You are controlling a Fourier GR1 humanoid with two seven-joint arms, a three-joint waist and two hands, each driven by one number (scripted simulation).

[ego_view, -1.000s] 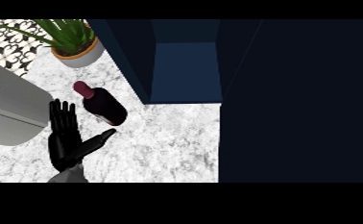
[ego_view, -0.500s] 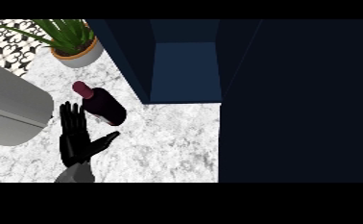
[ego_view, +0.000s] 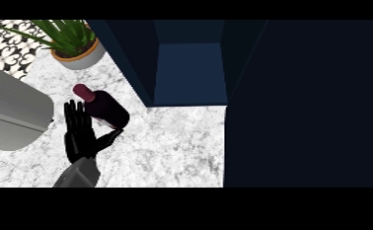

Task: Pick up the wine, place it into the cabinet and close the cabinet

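The left hand (ego_view: 82, 136), fingers spread straight, hovers beside the wine bottle (ego_view: 104, 107) on the counter (ego_view: 167, 145) (near the open cabinet (ego_view: 189, 71)). It should wrap the bottle's body before lifting.

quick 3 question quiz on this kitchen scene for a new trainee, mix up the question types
1. True or false: the wine bottle already stands inside the cabinet.
2. Which hand shows in the head view? A) left hand B) right hand C) both
3. Fill in: the potted plant stands at the counter's far ____ corner.

Key
1. False: it stands on the marble counter, just left of the open cabinet.
2. A: its fingers are straight, right beside the bottle, not curled round it.
3. left
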